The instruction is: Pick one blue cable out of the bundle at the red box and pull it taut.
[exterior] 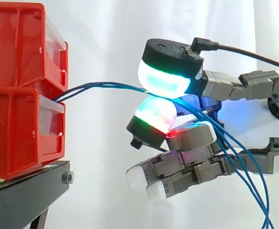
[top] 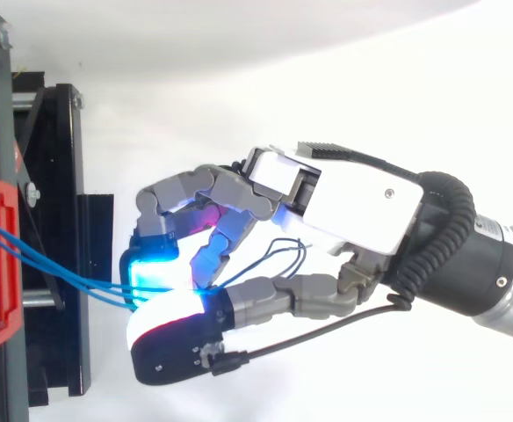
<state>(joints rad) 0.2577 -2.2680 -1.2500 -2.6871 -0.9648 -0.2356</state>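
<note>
The hand [top: 344, 198] is at the picking step. Two glowing pads [exterior: 164, 82] pinch the blue cables [exterior: 111, 85] a little way out from the front edge of the red bins [exterior: 15, 124], and the other fingers curl below. Several strands seem caught (not just one). The next move likely calls for isolating one strand, then drawing it away from the bins.
</note>
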